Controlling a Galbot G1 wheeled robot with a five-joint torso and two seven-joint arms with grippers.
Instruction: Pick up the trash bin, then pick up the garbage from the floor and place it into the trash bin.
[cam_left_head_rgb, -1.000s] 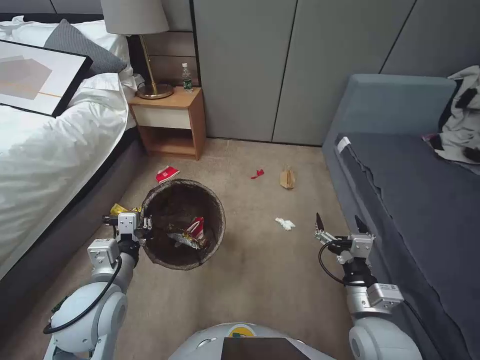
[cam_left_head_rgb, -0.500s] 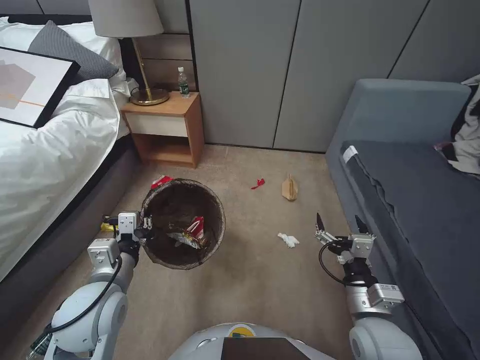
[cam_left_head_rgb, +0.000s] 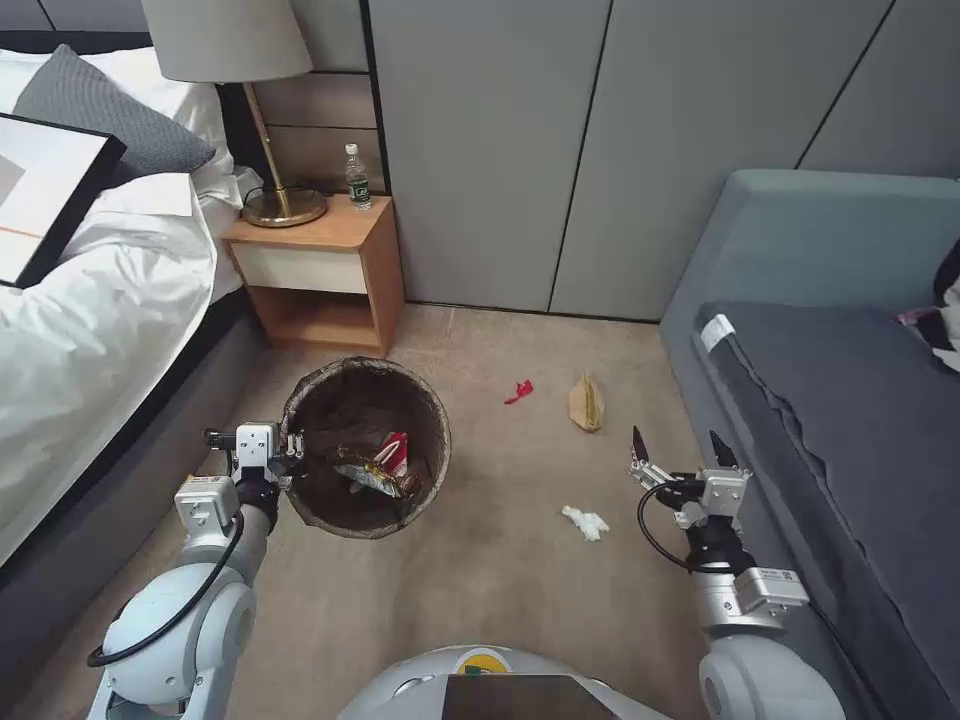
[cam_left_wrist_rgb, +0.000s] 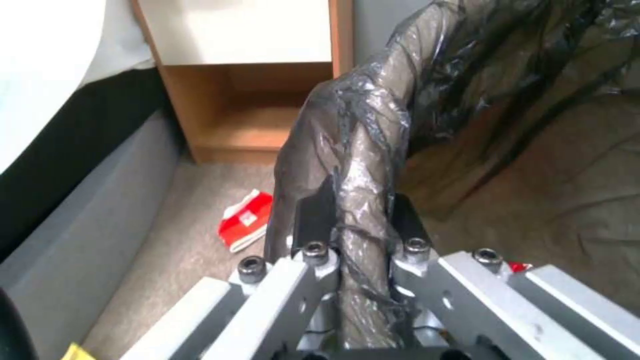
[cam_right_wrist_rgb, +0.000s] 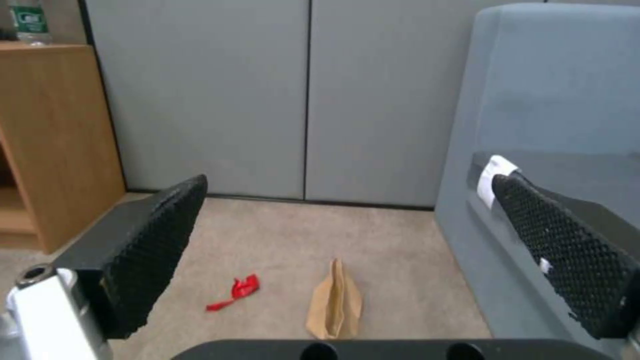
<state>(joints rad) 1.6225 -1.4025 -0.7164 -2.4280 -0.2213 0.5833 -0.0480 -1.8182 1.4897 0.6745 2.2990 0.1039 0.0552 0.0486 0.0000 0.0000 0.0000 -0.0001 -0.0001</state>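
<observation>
You are in a bedroom with beige carpet (cam_left_head_rgb: 500, 580), a bed (cam_left_head_rgb: 90, 330) on the robot's left, a sofa (cam_left_head_rgb: 830, 420) on its right and a nightstand (cam_left_head_rgb: 315, 265) against the grey wall panels ahead.

The left gripper (cam_left_head_rgb: 292, 447) is clamped on the bin (cam_left_head_rgb: 365, 445) at the near-left part of its rim — in the left wrist view its two fingers (cam_left_wrist_rgb: 313, 215) pinch the bag-wrapped rim between them. The bin hangs just ahead and to the right of that gripper, and a few wrappers (cam_left_head_rgb: 378, 465) already lie inside. A red-and-white packet (cam_left_wrist_rgb: 247, 225) lies on the floor below the gripper, near the bed base.

The right gripper (cam_left_head_rgb: 680, 452) hovers above the carpet beside the sofa with its jaws spread wide and nothing between them. The relation that matters: the tissue (cam_left_head_rgb: 585, 522) lies on the floor to the left of this gripper and slightly back toward the robot, nearer than anything else and far closer to the right arm than to the left. The paper bag (cam_left_head_rgb: 586, 402) lies farther ahead and to the left, its long axis running roughly away from the robot — in the right wrist view the bag (cam_right_wrist_rgb: 335, 300) sits almost straight ahead between the fingers, with the red scrap (cam_right_wrist_rgb: 235, 291) just left of it.

In my judgement the tissue calls for a reach down and inward, toward the bin side.
</observation>
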